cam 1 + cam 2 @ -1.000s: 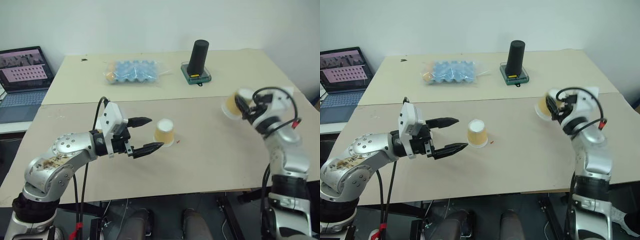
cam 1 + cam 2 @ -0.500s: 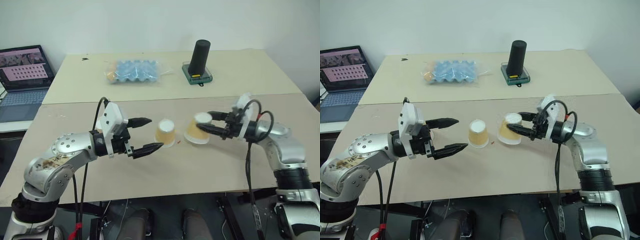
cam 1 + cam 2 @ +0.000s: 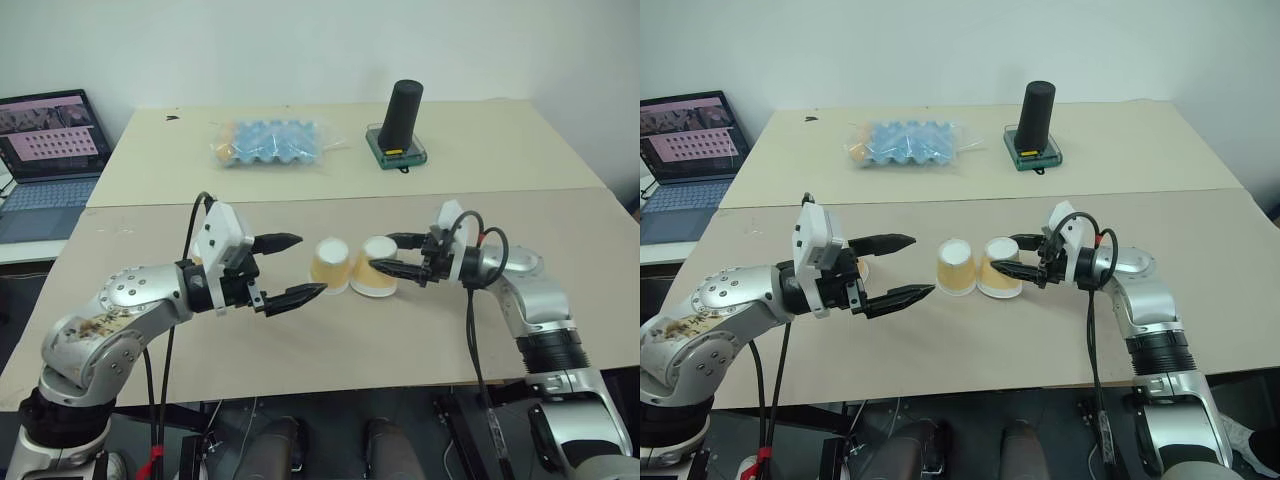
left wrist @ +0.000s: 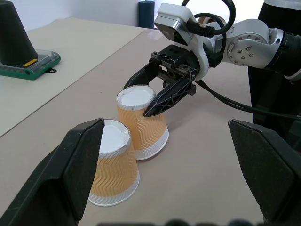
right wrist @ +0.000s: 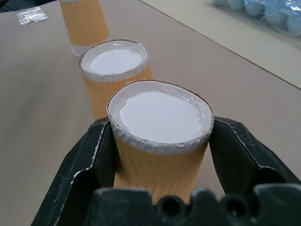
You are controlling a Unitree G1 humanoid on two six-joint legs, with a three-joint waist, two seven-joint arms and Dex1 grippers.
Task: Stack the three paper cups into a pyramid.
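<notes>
The right pincer (image 3: 387, 254) grips one upside-down paper cup (image 3: 375, 279), just beside the middle cup (image 3: 329, 264); the left pincer (image 3: 297, 268) stands wide near that middle cup.

A laptop (image 3: 45, 155), blue egg tray (image 3: 268, 142) and black cylinder (image 3: 403, 113) sit behind.

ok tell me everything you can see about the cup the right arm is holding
It is a small tapered paper cup with ribbed tan-orange sides, turned upside down so its white base faces up and its white rim is at the table. The right end effector is shut on it, one black finger on each side just under the base. It leans a little and stands right beside a second upside-down cup on the tan table; whether they touch is unclear.
</notes>
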